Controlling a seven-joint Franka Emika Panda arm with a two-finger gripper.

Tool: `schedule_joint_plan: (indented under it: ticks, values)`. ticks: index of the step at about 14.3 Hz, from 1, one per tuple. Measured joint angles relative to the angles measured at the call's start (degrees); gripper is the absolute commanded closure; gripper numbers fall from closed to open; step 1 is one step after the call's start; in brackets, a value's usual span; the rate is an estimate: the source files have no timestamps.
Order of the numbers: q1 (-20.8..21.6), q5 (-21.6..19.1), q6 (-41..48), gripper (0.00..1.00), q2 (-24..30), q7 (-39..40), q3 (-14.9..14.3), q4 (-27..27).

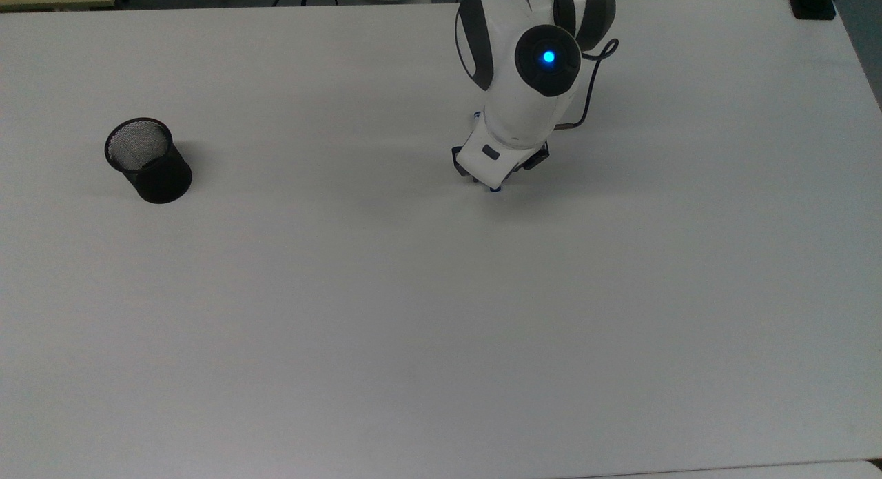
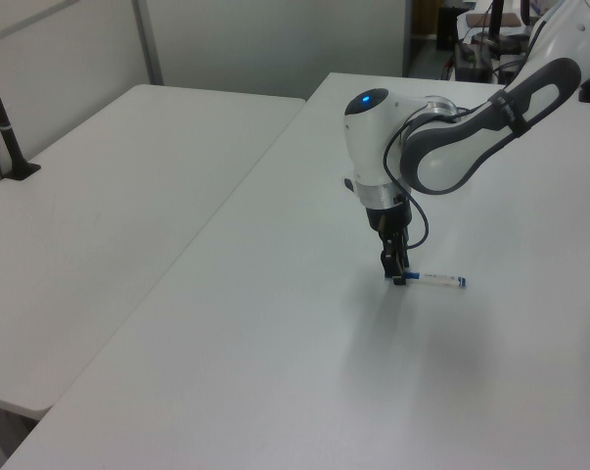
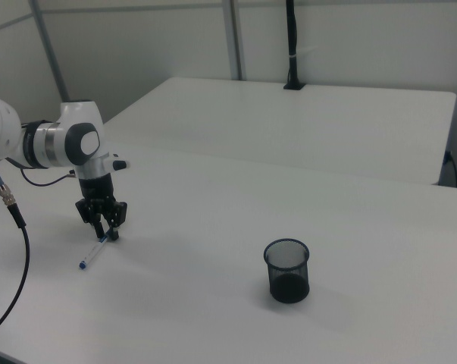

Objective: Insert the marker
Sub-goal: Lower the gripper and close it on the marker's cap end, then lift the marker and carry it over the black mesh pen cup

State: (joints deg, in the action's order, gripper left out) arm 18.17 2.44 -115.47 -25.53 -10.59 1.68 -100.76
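Step in hand, as judged from the scene: grasping the marker (image 2: 436, 280) before carrying it to the cup.

1. Near zone. The front half of the white table (image 1: 441, 341) carries nothing relevant to this step.

2. Middle zone. The marker lies flat on the table, nearer the far edge than the near edge in the top view, and well apart from the cup. The gripper (image 3: 107, 229) stands low over the marker's blue-cap end, with its fingers (image 3: 114, 231) spread narrowly, one on each side of the barrel. They are parted and hold nothing yet.

3. Axis. In the left view the marker's long axis runs along the table from the left view's left to its right: cap end under the gripper, small blue tail end towards the left view's right. In the right view the free end points towards the near edge.

4. Procedure. Keep the fingers square across the barrel. Close only once both pads sit level with the barrel. A grasp this close to the cap end may let the marker droop on lifting; a grip nearer the middle would likely hold steadier.

5. Far zone. The black mesh cup (image 1: 149, 160) stands upright, mouth open, near the top view's left edge of the table.
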Motion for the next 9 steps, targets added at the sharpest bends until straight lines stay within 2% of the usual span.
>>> schedule_joint_plan:
  ticks: [1, 3, 9]
  values:
    - [0.33, 0.00, -0.01, 0.91, 0.01, -0.15, 0.00, 0.00]
    - [0.38, -0.08, -0.01, 0.98, 0.06, -0.28, 0.01, 0.09]
    - [-1.33, -0.08, -0.52, 0.99, 0.35, -0.92, -0.69, 0.53]
